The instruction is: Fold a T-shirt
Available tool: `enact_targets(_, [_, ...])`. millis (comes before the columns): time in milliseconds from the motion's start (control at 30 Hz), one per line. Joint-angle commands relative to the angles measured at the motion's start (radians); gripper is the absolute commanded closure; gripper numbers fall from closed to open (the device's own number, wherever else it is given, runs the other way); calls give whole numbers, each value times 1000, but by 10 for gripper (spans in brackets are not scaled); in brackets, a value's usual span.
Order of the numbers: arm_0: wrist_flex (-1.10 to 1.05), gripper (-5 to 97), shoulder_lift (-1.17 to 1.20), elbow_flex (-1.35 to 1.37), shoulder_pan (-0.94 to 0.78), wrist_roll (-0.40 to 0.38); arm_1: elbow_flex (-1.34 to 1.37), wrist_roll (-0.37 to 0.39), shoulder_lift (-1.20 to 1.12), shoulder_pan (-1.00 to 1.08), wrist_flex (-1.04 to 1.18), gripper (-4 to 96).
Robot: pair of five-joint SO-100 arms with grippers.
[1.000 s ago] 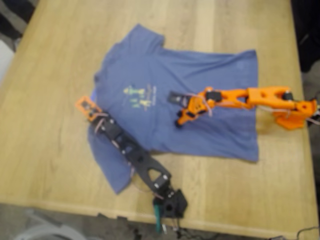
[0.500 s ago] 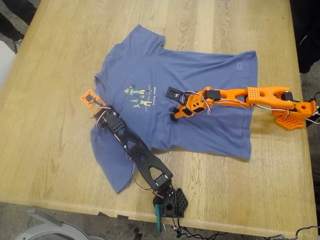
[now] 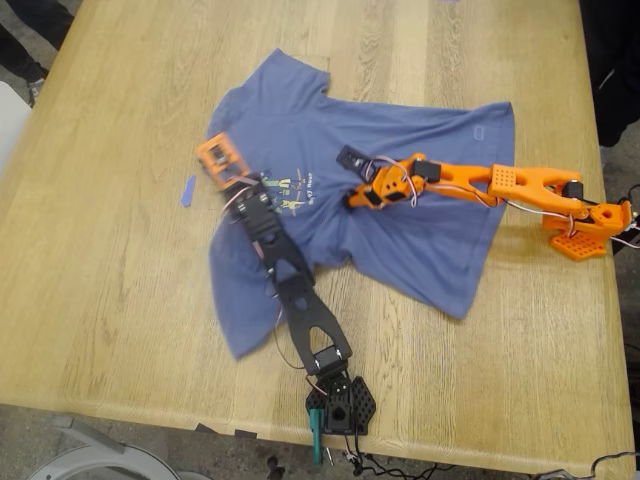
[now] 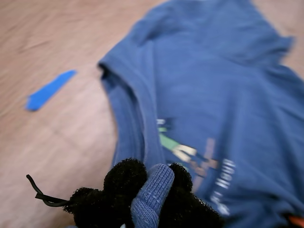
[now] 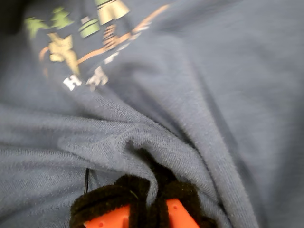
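- Wooden planks make up the table (image 3: 100, 300), pale and bare around the work, in the exterior view.
- On it the T-shirt (image 3: 400, 240) lies spread out but rumpled, one sleeve toward the far edge, the hem toward the exterior view's right.
- Near the exterior view's left of the shirt, a small blue tape scrap (image 3: 187, 190) lies apart from it on the wood.
- My first gripper (image 3: 222, 168), on the black arm (image 3: 290, 290), sits at the collar side of the shirt, close to the chest print (image 3: 288, 188).
- My second gripper (image 3: 352, 190), on the orange arm (image 3: 500, 185), rests on the middle of the shirt, just beside the print.
- First wrist view: my first gripper (image 4: 152, 190) is closed, its black padded fingers (image 4: 121, 183) pinching a fold of blue cloth between them; the collar and the print run ahead, the tape scrap (image 4: 47, 90) off on the wood.
- Second wrist view: my second gripper (image 5: 149, 202) is clamped on a ridge of shirt fabric (image 5: 190, 95) that bunches up between the pads, with the print just beyond.
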Motion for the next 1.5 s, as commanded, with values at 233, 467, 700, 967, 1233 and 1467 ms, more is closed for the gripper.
enact_targets(233, [115, 918, 273, -46, 365, -12, -8, -2, 31, 206, 26, 913])
enact_targets(467, [195, 918, 319, -43, 647, -11, -8, 5, 32, 270, 23, 913])
enact_targets(700, [247, 918, 290, -41, 925, -12, -8, 8, 40, 284, 29, 913])
enact_targets(967, [255, 918, 152, -43, 1108, -12, -8, 11, 63, 285, 81, 913])
enact_targets(1233, [135, 918, -130, -43, 1164, -20, -8, 17, 87, 256, 110, 913])
enact_targets(1467, [89, 901, -299, -41, 1123, -14, -8, 15, 100, 235, 130, 913])
